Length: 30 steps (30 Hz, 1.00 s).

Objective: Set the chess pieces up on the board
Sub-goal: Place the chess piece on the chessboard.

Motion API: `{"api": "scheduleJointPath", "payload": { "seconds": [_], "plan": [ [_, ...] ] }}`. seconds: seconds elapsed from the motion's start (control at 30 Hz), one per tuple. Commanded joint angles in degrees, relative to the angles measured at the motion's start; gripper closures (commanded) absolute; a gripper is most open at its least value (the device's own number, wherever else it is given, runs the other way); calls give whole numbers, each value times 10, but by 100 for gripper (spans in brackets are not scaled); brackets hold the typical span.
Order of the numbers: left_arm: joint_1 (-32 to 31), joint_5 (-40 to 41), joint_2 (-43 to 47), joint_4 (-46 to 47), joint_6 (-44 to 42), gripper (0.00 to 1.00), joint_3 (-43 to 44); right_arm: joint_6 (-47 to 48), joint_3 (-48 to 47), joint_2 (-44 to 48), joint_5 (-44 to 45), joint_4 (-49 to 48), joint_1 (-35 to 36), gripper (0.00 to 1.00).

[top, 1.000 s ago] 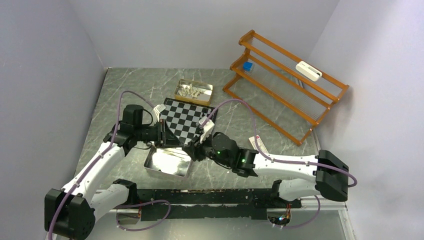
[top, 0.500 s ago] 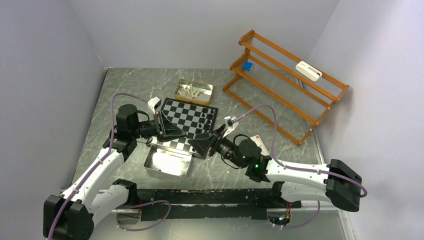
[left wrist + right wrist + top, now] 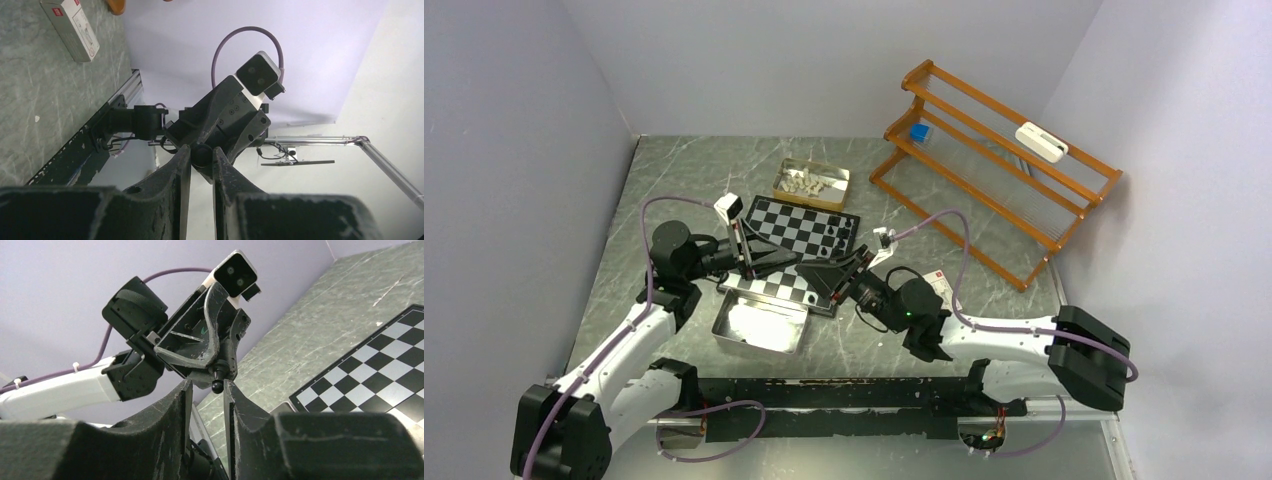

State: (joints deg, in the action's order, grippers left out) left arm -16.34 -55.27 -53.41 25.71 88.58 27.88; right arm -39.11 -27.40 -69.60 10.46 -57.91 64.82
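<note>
1. My left fingers (image 3: 201, 150) are clenched on one black chess piece (image 3: 218, 381). They grip its base, and its round head sticks out past the tips.
2. My right fingers (image 3: 207, 385) meet them tip to tip above the middle of the board (image 3: 809, 228), beside the silver tray (image 3: 759, 325). The piece's long axis runs along the line between the two sets of fingers, head toward my right side.
3. From the right wrist, the head sits just inside the gap between my right fingers, close to one pad. That gap is narrow. I cannot tell whether the pads are pressing on the head or only flanking it.
4. I judge this a hand-over. The right must close squarely on the head before the left lets go, or the piece drops to the desk (image 3: 674, 180).
5. Other black pieces (image 3: 834, 238) stand along the board's right edge. The cream ones lie in the tin (image 3: 809, 182) beyond it.
6. A second ago my right wrist hung over the near part of that right edge and hid some of those pieces. It has since risen, and my left wrist has lifted and turned to face it.
</note>
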Motion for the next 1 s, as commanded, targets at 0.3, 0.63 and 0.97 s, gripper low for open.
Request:
{"api": "scheduleJointPath", "payload": {
  "seconds": [0.3, 0.63, 0.97],
  "plan": [
    [-3, 14, 16, 85, 59, 88, -42, -27, -10, -40, 28, -99, -2, 85],
    [-1, 46, 41, 8, 12, 67, -44, -15, -19, -29, 35, -59, -5, 93],
    [-2, 153, -9, -406, -367, 33, 164, 29, -48, 60, 1, 194, -80, 93]
  ]
}}
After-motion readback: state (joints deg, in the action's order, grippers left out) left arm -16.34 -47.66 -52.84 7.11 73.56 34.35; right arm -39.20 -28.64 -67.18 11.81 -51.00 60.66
